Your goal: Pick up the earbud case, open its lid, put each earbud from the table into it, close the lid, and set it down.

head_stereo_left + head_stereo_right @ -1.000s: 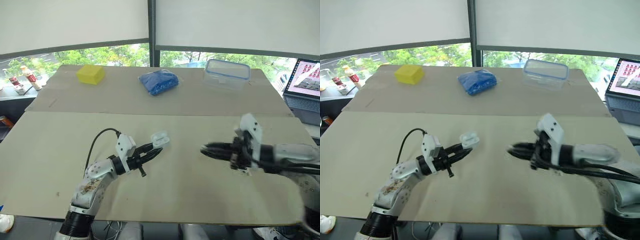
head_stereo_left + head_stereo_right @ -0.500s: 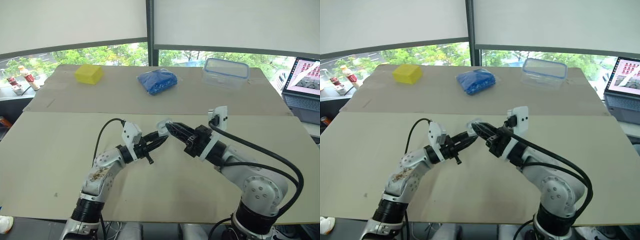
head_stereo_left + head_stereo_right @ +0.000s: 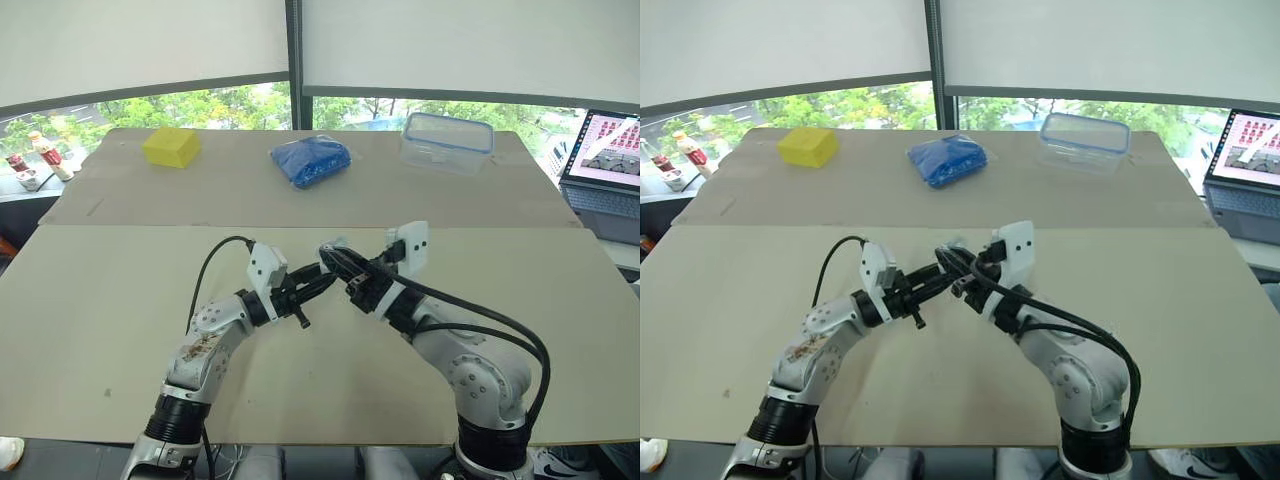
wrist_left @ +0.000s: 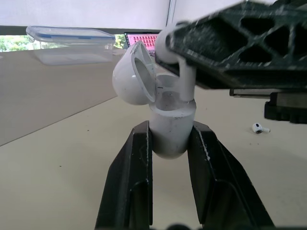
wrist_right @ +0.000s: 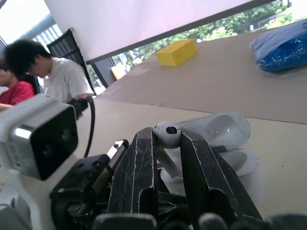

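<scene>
Left end effector [image 4: 170,127] clamped on the white, glossy, rounded earbud case [image 4: 170,140], held up over the middle of the tabletop [image 3: 110,300]. Its lid [image 4: 134,75] is hinged open. Right end effector [image 5: 167,136] pinches a white earbud [image 5: 164,133], stem down at the case's mouth. Second earbud [image 4: 259,128] lies on the tabletop nearby.

I can read no text from here. The laptop [image 3: 603,150] screen at the far right shows pink tiles without legible words, and the labels on the bottles [image 3: 45,152] at the far left are too small to read.
</scene>
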`<control>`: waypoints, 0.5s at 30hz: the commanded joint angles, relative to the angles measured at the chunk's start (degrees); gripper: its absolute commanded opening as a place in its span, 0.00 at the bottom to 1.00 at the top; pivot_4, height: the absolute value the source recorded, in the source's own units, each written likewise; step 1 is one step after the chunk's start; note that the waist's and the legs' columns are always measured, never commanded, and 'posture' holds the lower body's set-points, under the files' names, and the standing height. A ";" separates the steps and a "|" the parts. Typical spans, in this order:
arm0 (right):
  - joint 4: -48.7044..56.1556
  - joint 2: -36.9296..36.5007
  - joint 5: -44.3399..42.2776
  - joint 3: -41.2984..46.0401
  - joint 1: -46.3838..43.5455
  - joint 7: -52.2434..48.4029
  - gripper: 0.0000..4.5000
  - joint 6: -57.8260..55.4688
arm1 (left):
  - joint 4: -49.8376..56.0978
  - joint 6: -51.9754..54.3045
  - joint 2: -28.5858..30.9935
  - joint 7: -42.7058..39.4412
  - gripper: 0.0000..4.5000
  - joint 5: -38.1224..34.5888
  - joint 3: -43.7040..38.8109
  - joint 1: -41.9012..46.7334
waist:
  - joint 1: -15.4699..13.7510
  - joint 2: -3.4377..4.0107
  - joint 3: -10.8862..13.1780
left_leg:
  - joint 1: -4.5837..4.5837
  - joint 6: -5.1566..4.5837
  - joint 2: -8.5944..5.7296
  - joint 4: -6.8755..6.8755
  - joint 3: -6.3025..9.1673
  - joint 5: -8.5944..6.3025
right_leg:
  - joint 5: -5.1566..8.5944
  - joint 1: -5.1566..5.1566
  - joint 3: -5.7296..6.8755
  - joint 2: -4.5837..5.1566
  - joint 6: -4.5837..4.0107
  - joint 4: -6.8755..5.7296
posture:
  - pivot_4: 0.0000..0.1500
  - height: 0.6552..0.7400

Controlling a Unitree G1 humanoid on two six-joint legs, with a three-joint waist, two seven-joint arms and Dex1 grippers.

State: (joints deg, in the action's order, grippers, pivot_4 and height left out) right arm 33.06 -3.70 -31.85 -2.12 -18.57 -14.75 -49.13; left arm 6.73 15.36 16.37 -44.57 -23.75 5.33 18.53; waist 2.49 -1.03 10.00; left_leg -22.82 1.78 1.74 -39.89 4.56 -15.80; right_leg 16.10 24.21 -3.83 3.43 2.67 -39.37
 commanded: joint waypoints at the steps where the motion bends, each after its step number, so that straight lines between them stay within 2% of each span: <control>1: -0.07 -0.40 2.03 -2.03 0.65 -0.37 0.08 4.54 | 2.25 0.34 0.08 -0.28 0.12 -0.74 -0.07 1.27 | 0.01 0.00 0.00 | 0.00 0.00 0.00 0.00 0.00 0.00 | 0.00 0.00 0.00 0.00 0.00 0.00 | 1.00 0.29; 15: -2.85 -1.88 8.04 -8.04 3.01 -0.20 0.08 11.00 | 2.88 1.21 0.07 -0.24 0.12 -0.76 -0.03 1.51 | -0.01 0.00 0.00 | 0.00 0.00 0.00 0.00 0.00 0.00 | 0.00 0.00 0.00 0.00 0.00 0.00 | 1.00 0.29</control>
State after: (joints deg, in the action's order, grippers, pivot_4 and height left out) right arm 30.32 -5.52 -24.40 -9.01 -16.20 -14.86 -38.85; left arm 6.73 17.53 16.79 -44.45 -23.62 5.41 18.56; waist 2.48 -1.03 10.00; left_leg -22.82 1.78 1.74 -39.89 4.56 -15.80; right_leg 16.10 24.21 -3.83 3.43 2.67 -39.37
